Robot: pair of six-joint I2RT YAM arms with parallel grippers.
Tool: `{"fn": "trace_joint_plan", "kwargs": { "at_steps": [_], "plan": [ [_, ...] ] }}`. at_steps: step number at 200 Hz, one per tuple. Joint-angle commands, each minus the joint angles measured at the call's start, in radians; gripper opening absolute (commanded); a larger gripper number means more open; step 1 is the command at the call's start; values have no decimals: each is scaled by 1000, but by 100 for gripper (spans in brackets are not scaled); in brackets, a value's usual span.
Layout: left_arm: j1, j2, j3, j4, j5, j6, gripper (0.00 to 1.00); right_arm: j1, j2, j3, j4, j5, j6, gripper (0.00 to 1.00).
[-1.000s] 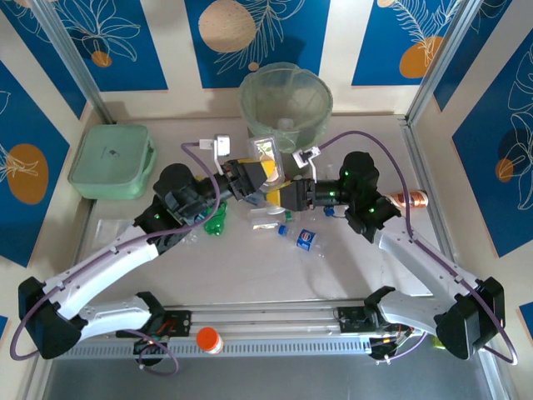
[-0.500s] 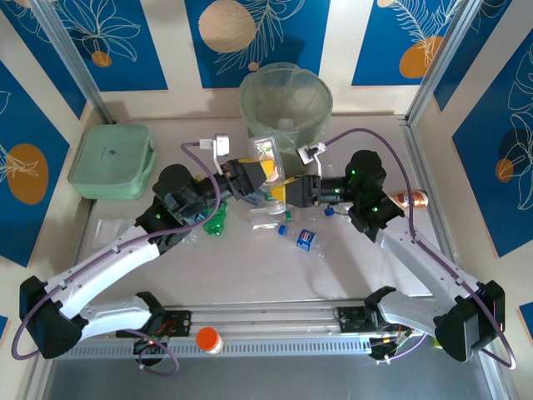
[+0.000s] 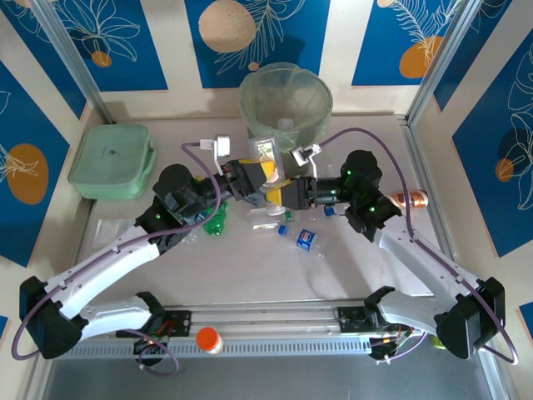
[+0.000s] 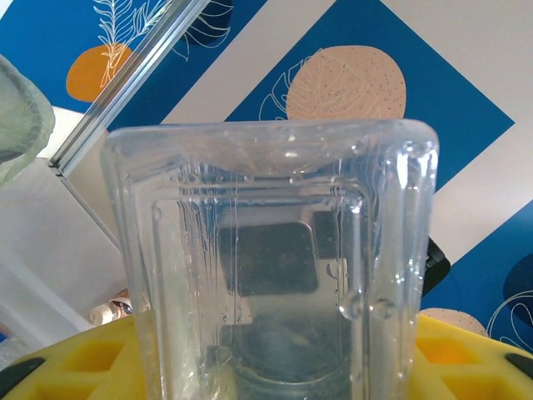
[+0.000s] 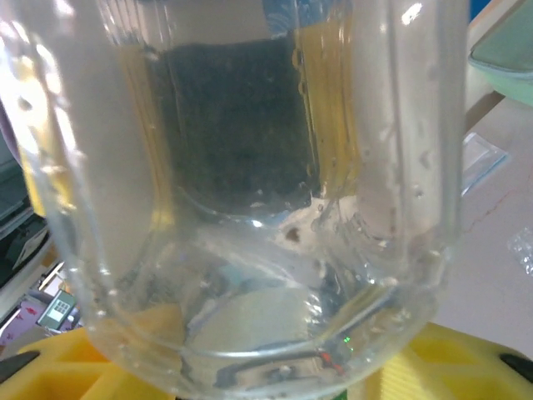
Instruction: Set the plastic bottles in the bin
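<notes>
Currently left pincer [image 4: 266, 367] pinching clear bottle [image 4: 266, 250]; right pincer [image 5: 266, 367] around same bottle, grip unclear

Background stuff on my feed

I see a flat mint-green box [image 3: 111, 161] far left on the pale table [image 3: 250, 267], blue leaf-print wall panels [image 3: 100, 42] behind it, and a clear wrapper [image 3: 112, 227] nearby.
</notes>
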Motion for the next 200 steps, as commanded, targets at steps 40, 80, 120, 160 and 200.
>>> {"fn": "trace_joint_plan", "kwargs": {
  "at_steps": [40,80,120,160,200],
  "plan": [
    [3,-25,21,7,30,47,54,-1,-11,1,-57,27,-35,33],
    [5,-97,46,-116,-20,183,92,-29,-24,60,-193,61,-117,29],
    [5,-216,67,-315,-137,363,96,-47,-7,151,-384,146,-256,27],
    [6,-259,112,-624,-374,519,89,-69,73,348,-690,415,-435,24],
    [5,-212,186,-890,-528,612,87,-97,217,608,-884,686,-536,22]
  ]
}}
